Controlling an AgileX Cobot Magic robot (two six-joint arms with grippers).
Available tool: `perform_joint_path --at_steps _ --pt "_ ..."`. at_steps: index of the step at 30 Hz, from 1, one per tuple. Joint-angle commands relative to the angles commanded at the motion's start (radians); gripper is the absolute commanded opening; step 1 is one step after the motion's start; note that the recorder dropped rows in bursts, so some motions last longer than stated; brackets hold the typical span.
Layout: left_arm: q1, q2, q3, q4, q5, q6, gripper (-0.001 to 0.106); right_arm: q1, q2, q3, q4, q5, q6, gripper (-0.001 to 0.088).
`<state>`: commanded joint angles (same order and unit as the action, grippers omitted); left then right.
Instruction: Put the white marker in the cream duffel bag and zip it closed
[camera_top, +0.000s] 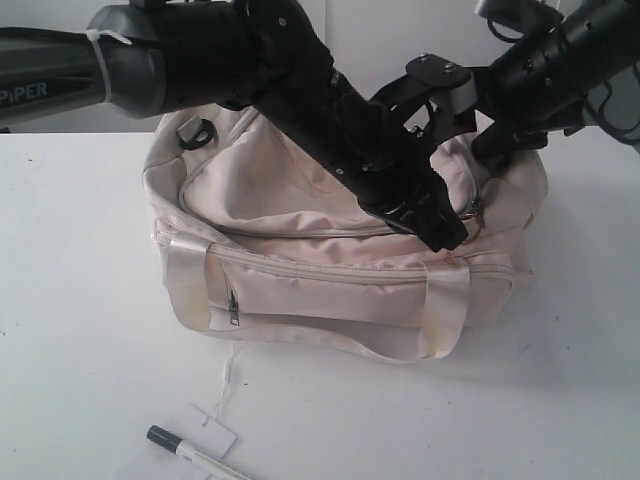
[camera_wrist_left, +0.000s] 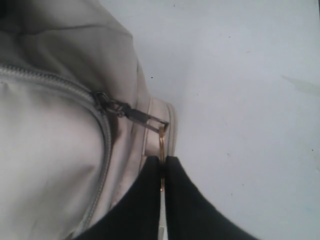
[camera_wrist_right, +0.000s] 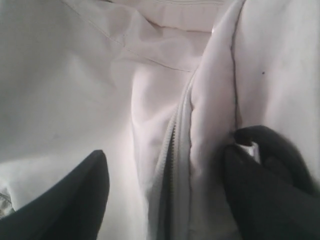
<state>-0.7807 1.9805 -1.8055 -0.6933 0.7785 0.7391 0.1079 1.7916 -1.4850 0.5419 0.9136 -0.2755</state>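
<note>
The cream duffel bag (camera_top: 290, 280) sits mid-table. The white marker (camera_top: 190, 453), with its dark cap, lies on the table in front of the bag, outside it. My left gripper (camera_top: 452, 236) reaches across to the bag's right end. In the left wrist view my left gripper (camera_wrist_left: 163, 166) is shut on the gold ring (camera_wrist_left: 162, 145) of the zip pull (camera_wrist_left: 140, 115), just past the slider (camera_wrist_left: 102, 98). My right gripper (camera_top: 492, 152) is at the bag's back right. In its wrist view my right gripper (camera_wrist_right: 167, 195) stands open, straddling a fold of the bag (camera_wrist_right: 75, 75) and its zip (camera_wrist_right: 172, 150).
A white paper hang tag (camera_top: 212, 429) on a string lies beside the marker. Shiny strap handles (camera_top: 440, 315) hang over the bag's front, across a front zip pocket (camera_top: 340, 272). Bare white table (camera_top: 560, 380) surrounds the bag.
</note>
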Motion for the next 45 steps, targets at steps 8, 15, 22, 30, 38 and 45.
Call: perform_joint_path --at_steps 8,15,22,30,38,45 --pt "0.000 0.000 0.000 0.000 0.000 0.000 0.000 0.000 0.032 0.000 0.000 0.005 0.003 0.0452" --pt "0.000 0.000 0.000 0.000 0.000 0.000 0.000 0.000 0.032 0.000 -0.002 0.002 -0.006 0.0001" --pt "0.000 0.000 0.000 0.000 0.000 0.000 0.000 -0.009 0.023 0.000 0.000 -0.061 -0.016 0.0000" --pt "0.000 0.000 0.000 0.006 -0.002 0.000 0.000 -0.018 0.023 0.000 0.004 -0.154 -0.039 0.0000" --pt "0.000 0.000 0.000 0.043 -0.006 0.000 0.000 -0.018 0.026 0.000 0.004 -0.176 -0.118 0.0000" --pt "0.000 0.000 0.000 0.158 0.008 -0.003 0.000 -0.018 0.026 0.000 0.004 -0.175 -0.118 0.0000"
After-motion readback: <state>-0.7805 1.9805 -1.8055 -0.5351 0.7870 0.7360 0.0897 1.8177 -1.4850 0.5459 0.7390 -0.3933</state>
